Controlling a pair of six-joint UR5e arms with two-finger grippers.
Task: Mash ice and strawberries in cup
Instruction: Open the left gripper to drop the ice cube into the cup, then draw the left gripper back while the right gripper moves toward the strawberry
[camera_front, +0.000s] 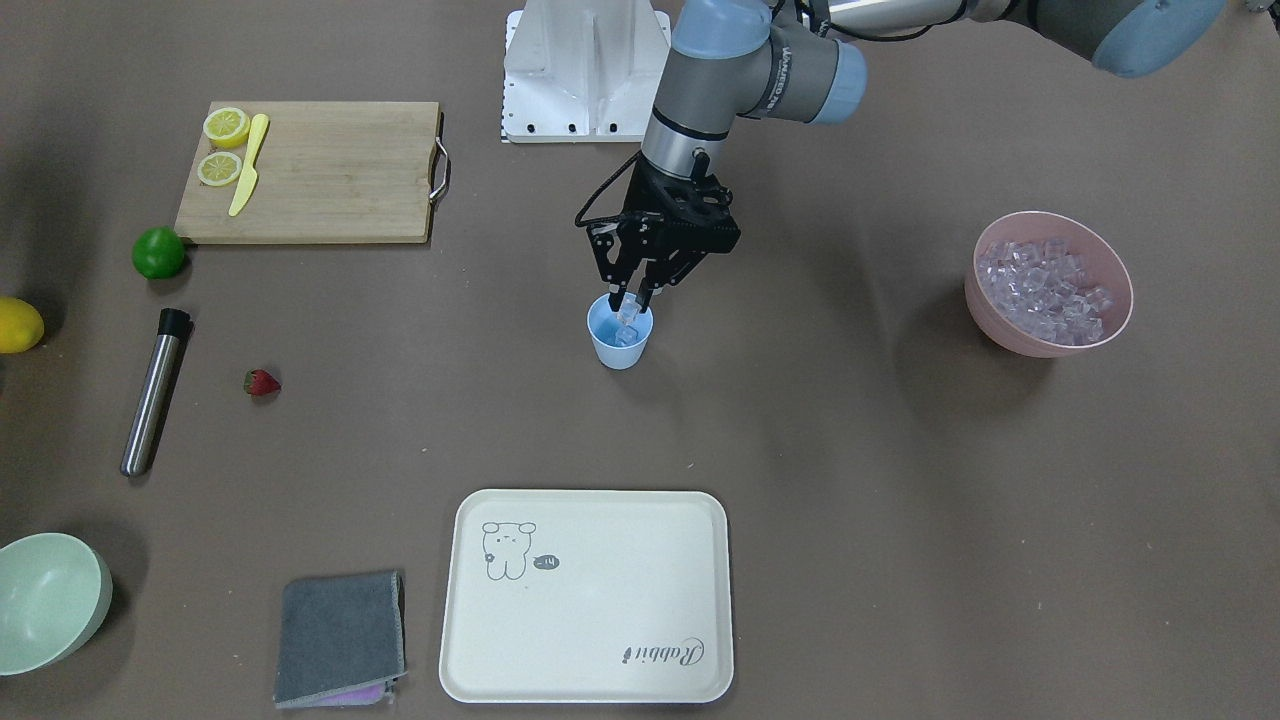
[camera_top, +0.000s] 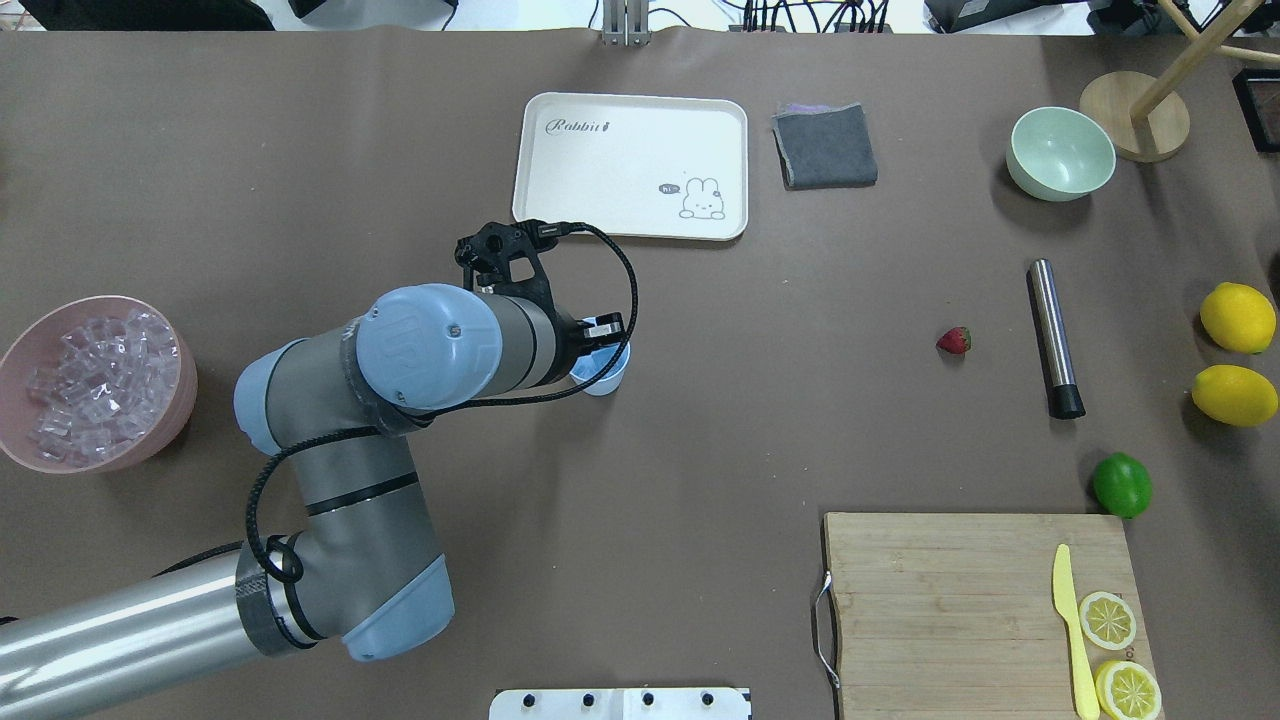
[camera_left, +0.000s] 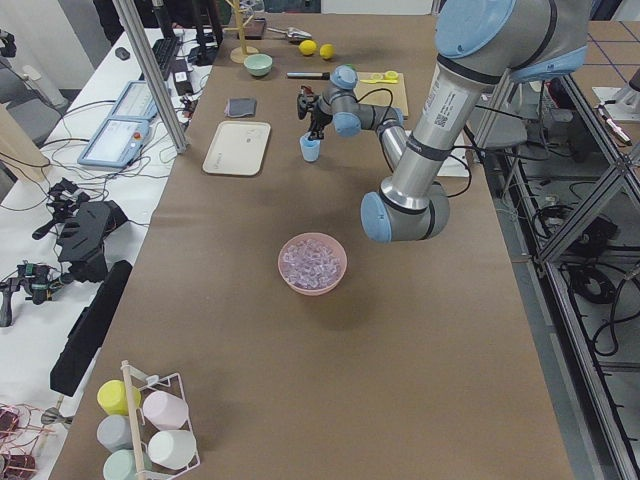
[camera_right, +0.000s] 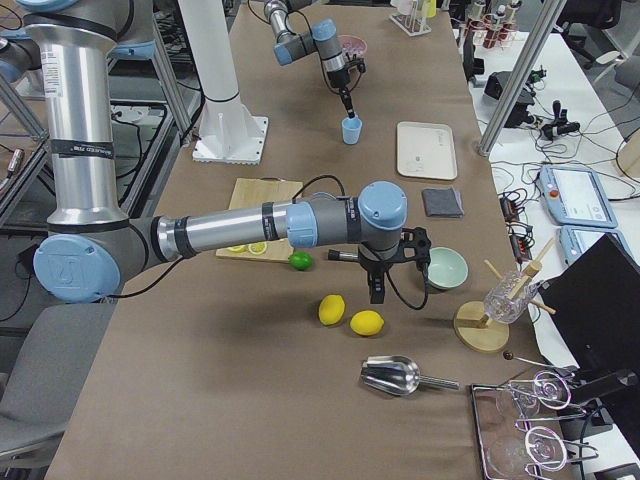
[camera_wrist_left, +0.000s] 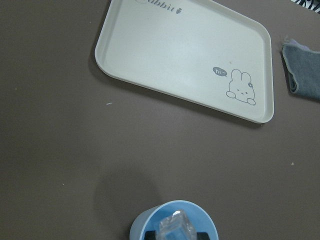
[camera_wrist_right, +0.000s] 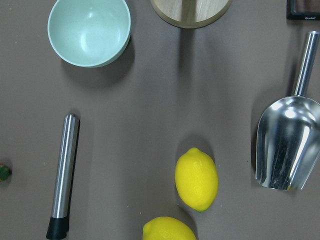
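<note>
One clear, glassy ice cube (camera_front: 628, 314) is pinched in my left gripper (camera_front: 632, 302) — the jaws are closed down to the cube's width, with a black finger pad on either side of it. I hold it right at the mouth of the small light-blue plastic cup (camera_front: 620, 352), which stands upright in the middle of the brown table (camera_front: 850, 450). My left arm comes in low from my left side with the elbow folded and the forearm running out over the table. The wrist is turned so the gripper points down at a slant over the cup.

More ice (camera_front: 1045, 285) is heaped in the wide pink bowl (camera_front: 1010, 340), well off to my left. The small red strawberry (camera_front: 261, 382) with its green cap lies on the table well to my right of the cup, near the brushed-steel rod with a black end (camera_front: 153, 395).

My right arm reaches out level past the wooden cutting board (camera_right: 265, 195) with its wrist bent down. The right gripper (camera_right: 377, 297) hangs above the table near two yellow lemons (camera_right: 332, 309) — I cannot tell whether its jaws are open or closed.
</note>
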